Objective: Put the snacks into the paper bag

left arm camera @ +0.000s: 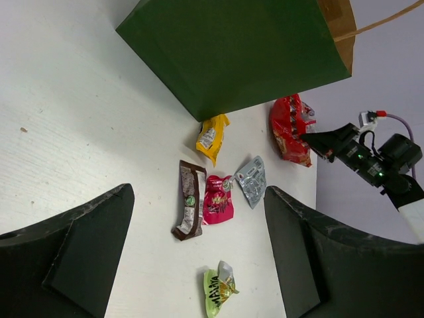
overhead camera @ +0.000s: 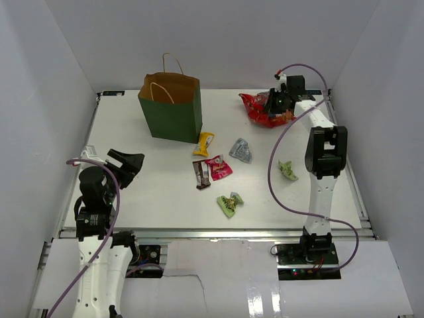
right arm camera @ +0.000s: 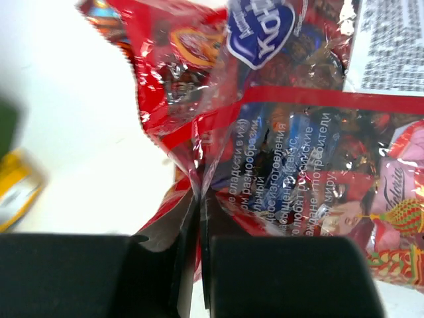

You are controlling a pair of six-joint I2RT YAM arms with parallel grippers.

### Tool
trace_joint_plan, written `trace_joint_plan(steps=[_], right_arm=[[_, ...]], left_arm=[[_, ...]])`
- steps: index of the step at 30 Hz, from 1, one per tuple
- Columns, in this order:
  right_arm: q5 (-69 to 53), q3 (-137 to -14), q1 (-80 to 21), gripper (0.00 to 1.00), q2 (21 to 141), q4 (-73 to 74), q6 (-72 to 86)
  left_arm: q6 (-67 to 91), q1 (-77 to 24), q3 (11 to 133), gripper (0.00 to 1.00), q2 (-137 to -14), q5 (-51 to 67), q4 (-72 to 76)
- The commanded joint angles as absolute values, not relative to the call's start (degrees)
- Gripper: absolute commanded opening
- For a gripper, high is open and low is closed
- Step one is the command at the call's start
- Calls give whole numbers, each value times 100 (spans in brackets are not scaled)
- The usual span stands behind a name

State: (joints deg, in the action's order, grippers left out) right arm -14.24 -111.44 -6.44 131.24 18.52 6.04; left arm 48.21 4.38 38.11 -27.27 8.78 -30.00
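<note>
I see a white table (overhead camera: 154, 189) boxed by white walls (overhead camera: 218, 40) at 9, 12 and 3 o'clock — a metal rail (overhead camera: 212, 232) edges it at 6 o'clock, with a cracked white panel (overhead camera: 222, 281) beyond.

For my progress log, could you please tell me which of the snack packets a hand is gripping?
The large red bag at the far right: the right hand is shut on its crinkled edge. The smaller packets lie loose on the table.

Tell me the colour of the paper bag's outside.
Paper bag: dark green, clearest in left wrist view.
</note>
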Motion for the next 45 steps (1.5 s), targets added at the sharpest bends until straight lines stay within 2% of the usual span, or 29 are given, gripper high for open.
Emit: trace_joint_plan(steps=[1, 2, 6, 8, 10, 11, 12, 13, 17, 29, 34, 45], right_arm=[[-4004, -10777, -387, 8, 12104, 758, 650], [-4634, -10619, -274, 8, 11929, 538, 763], [-5931, -10495, -150, 8, 11716, -665, 2042], [-6404, -10267, -149, 8, 11594, -2051, 2913], [-6582, -9968, -184, 8, 11566, -3237, 4498], [-6635, -9932, -202, 8, 11593, -4348, 5013], [-6636, -9932, -228, 8, 11619, -4794, 5427], [-6618, -9958, -281, 8, 11628, -5147, 6015], [-6539, -10212, -483, 8, 11566, -5852, 6494], [-5872, -11802, -1133, 8, 11707, -5819, 6900], [-5232, -13094, -1624, 8, 12040, -4653, 6120], [-3991, -14018, -2636, 8, 12559, -3991, 5336]], left_arm=[[4860, 439, 3744, 90, -2637, 975, -2909], [4852, 448, 3727, 90, -2628, 993, -2900], [4843, 439, 3674, 90, -2628, 1037, -2821], [4825, 440, 3648, 90, -2628, 1063, -2760], [4816, 448, 3647, 90, -2637, 1081, -2734], [4808, 440, 3656, 90, -2637, 1090, -2733], [4799, 439, 3648, 90, -2637, 1099, -2733], [4781, 439, 3656, 90, -2637, 1099, -2733], [4764, 439, 3674, 90, -2584, 1134, -2742], [4869, 448, 3726, 90, -2566, 1362, -2619], [4878, 439, 3735, 90, -2645, 1467, -2558], [5045, 439, 3595, 90, -2452, 1679, -2549]])
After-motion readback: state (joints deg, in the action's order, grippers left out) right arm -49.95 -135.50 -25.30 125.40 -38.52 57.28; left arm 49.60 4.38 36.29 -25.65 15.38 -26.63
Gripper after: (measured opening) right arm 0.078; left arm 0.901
